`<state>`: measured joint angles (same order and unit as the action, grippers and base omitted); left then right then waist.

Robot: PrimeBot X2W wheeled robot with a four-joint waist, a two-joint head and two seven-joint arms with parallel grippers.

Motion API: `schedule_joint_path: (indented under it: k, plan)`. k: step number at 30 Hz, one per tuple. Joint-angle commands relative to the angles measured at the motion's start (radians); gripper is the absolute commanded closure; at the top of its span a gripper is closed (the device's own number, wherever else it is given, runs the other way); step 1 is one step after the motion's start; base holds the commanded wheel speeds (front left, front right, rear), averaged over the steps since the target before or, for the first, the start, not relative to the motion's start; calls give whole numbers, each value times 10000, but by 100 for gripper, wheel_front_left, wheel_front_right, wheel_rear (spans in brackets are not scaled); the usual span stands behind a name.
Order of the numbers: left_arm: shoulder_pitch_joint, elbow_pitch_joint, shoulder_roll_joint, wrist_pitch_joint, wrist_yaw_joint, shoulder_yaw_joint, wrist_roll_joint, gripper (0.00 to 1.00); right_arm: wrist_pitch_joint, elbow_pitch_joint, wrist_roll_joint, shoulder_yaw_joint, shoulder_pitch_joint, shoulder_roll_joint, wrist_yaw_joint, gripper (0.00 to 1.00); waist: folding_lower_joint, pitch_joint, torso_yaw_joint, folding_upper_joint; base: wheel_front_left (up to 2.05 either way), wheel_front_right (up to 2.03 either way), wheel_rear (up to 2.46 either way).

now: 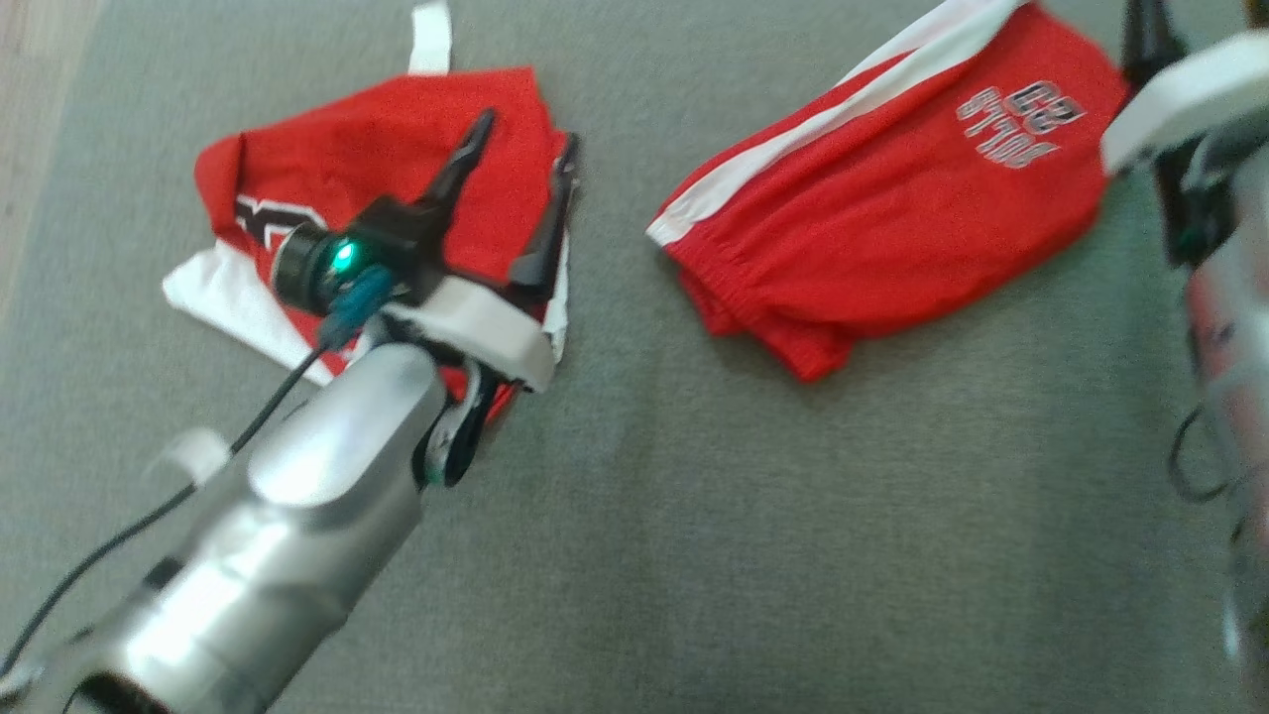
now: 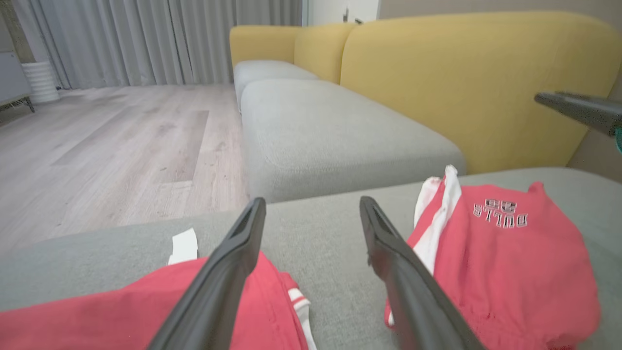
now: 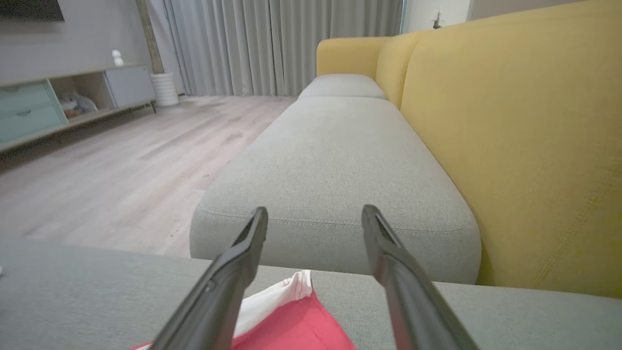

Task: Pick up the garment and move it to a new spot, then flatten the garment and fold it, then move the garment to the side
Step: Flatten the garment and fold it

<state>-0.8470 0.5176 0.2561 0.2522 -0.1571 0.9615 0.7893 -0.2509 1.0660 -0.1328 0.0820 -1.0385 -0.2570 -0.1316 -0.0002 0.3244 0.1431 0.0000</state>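
Observation:
Two red garments lie on the grey seat cushion (image 1: 694, 516). One garment (image 1: 892, 198) (image 2: 510, 262), with a white side stripe and printed lettering, is folded at the upper right. The other garment (image 1: 377, 178) (image 2: 97, 316), with white trim and black lettering, lies crumpled at the upper left. My left gripper (image 1: 527, 134) (image 2: 312, 204) hovers open over the right edge of the crumpled one, holding nothing. My right gripper (image 3: 314, 211) is open above a red and white corner (image 3: 301, 330) of the striped garment. One of its fingers (image 1: 1145, 40) (image 2: 578, 109) shows by that garment's right edge.
A yellow backrest (image 3: 510, 146) runs along the far side of the sofa. A second grey seat cushion (image 3: 335, 165) adjoins this one across a gap. Beyond lie a wood floor (image 2: 121, 146), a low sideboard (image 3: 29, 112) and grey curtains (image 3: 282, 43).

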Motion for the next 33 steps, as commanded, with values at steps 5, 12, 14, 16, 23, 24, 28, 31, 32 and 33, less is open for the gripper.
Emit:
schedule_joint_path:
  k: [5,12,14,16,23,24,28,31,32,33]
  plan:
    - [1202,-1029,455,92,-373,-1586,-574,0,-105,-2206,-706,27,2060,565,9,0,2,-1096,-645,0,0,0,0]
    - [3423,-1939,491,94,-567,-3158,-1650,0,-107,-3945,-603,45,4844,1073,9,0,2,-1938,-1086,0,0,0,0]
    - [4078,-2130,409,94,-550,-3595,-1867,0,-107,-4408,-508,-65,5534,1254,9,0,2,-2119,-1188,0,0,0,0]
    - [4694,-2305,289,94,-502,-4016,-2065,0,-107,-4835,-379,-232,6193,1439,9,0,2,-2275,-1289,0,0,0,0]
    - [6453,-2777,-375,94,-180,-5396,-3020,0,-108,-6300,-13,-728,8230,1979,9,0,2,-2482,-1488,0,0,0,0]
    - [6550,-2789,-454,94,-99,-5500,-3133,0,-108,-6404,20,-736,8354,2003,9,0,2,-2455,-1493,0,0,0,0]
    - [6662,-2762,-641,95,149,-5758,-3435,0,-106,-6660,198,-729,8496,2039,9,0,2,-2342,-1491,0,0,0,0]
    - [6614,-2724,-796,95,388,-5960,-3706,0,-37,-6960,314,-770,8408,2055,9,0,2,-2141,-1449,0,0,0,0]
    - [6569,-2716,-847,95,462,-6013,-3790,0,7,-7067,380,-789,8341,2057,9,0,2,-2042,-1424,0,0,0,0]
    - [6509,-2708,-901,95,531,-6063,-3871,0,59,-7165,448,-814,8243,2058,9,0,2,-1945,-1394,0,0,0,0]
